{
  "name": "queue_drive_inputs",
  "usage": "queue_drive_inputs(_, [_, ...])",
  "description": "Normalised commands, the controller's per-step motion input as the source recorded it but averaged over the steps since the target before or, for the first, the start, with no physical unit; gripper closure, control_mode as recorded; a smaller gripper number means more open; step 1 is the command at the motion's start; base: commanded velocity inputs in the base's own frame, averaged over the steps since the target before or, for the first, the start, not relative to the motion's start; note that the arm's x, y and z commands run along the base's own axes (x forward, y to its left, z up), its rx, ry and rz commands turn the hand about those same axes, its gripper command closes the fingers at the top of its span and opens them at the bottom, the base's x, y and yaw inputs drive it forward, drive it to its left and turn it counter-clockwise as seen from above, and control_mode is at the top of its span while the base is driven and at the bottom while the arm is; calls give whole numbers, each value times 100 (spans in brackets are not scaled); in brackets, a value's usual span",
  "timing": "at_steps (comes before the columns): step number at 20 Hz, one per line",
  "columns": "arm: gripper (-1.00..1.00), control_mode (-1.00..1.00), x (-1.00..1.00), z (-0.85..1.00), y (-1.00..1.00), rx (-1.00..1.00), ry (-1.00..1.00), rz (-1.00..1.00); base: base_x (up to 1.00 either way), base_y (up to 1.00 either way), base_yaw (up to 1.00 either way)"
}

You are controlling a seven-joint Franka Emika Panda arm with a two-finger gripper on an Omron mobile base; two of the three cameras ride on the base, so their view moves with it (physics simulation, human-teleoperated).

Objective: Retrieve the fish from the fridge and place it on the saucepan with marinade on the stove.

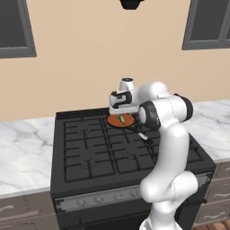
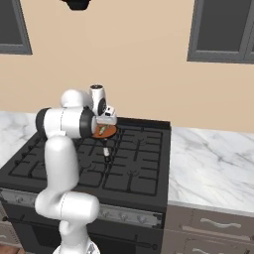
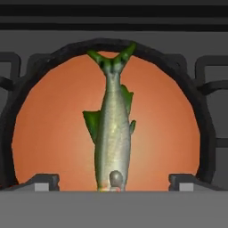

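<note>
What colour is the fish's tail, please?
Green, on the fish; clearest in the hand view.

— What do we count on the range? One stove (image 1: 90, 152), one saucepan (image 3: 202, 111) holding one round of marinade (image 3: 53, 129), and one fish (image 3: 113, 133) lying in it.

— And around it? We count two stretches of marble worktop (image 2: 213, 163), one each side, two dark-framed windows (image 1: 207, 22) on the wall, one robot arm (image 1: 168, 148), and one gripper (image 3: 113, 185) with two fingertips (image 3: 42, 183).
</note>
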Motion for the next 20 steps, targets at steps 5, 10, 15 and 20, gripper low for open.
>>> queue_drive_inputs(5, [-100,-100,-88,45,-1,-1,-15,-1,0,0,0])
queue_drive_inputs(10, [-100,-100,-100,52,-8,0,-15,0,0,0,0])
queue_drive_inputs(15, [-100,-100,-100,67,-8,0,-5,-1,0,0,0])
queue_drive_inputs(20, [-100,-100,-100,49,-2,-1,-1,-5,0,0,0])
